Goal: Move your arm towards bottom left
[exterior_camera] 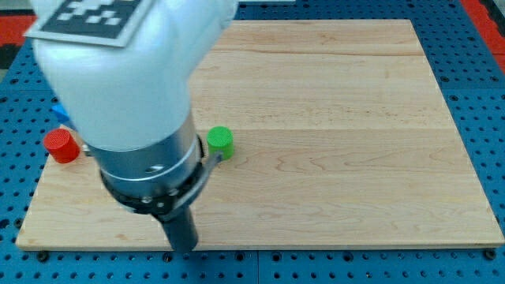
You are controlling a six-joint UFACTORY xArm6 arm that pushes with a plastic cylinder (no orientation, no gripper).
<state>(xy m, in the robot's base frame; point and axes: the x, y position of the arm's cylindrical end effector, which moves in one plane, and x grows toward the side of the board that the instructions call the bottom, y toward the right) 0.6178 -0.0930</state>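
My arm's white and black body fills the view's upper left and hides much of the board. The dark rod comes down from it, and my tip rests near the board's bottom edge, left of centre. A green cylinder stands up and to the right of the tip, close beside the arm's body. A red cylinder stands at the board's left edge, well up and left of the tip. A small piece of a blue block shows just above the red cylinder, mostly hidden by the arm.
The wooden board lies on a blue perforated table. The arm carries a black and white marker tag on top.
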